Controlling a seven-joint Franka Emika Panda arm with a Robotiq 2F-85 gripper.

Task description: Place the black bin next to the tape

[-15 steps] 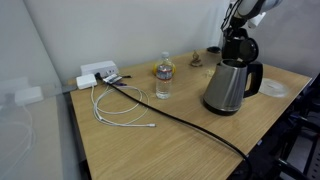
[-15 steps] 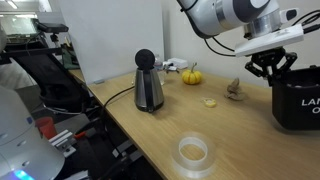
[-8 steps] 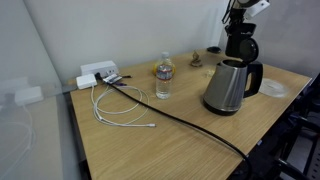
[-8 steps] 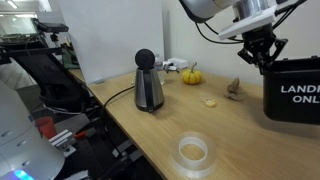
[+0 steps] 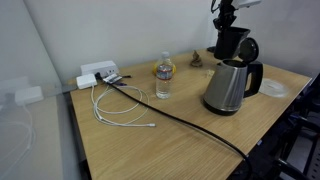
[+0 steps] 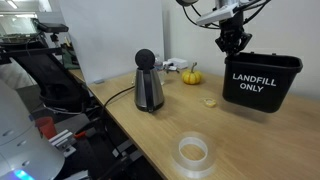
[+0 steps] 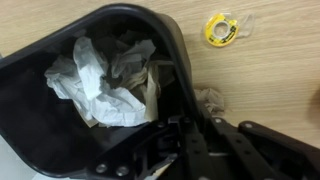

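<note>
Pincer (image 6: 233,45) (image 7: 180,128): narrow, fingers pinching the rim of the black bin (image 6: 262,85) (image 7: 172,48).
Black bin: hanging under the pincer and off to one side of it, tilted. Bottom looks clear of the surface (image 6: 235,145). White lettering "LANDFILL ONLY" on its side in an exterior view.
Bin contents: crumpled white paper (image 7: 100,85), just past the fingertips in the wrist view.
Yellow tape roll (image 7: 222,29) (image 6: 209,101): flat on the surface, lower than the pincer. Outside the bin and apart from its rim.
Clear tape roll (image 6: 192,151): flat on the surface, well apart from the pincer, near the table edge.
Steel kettle (image 6: 149,88) (image 5: 226,86): upright with a black handle, lower than the pincer and well apart from it.
Small pumpkin (image 6: 190,76): on the surface, off to the kettle side of the pincer, near the yellow tape roll.
Water bottle (image 5: 164,78): upright, well apart from the pincer, past the kettle.
</note>
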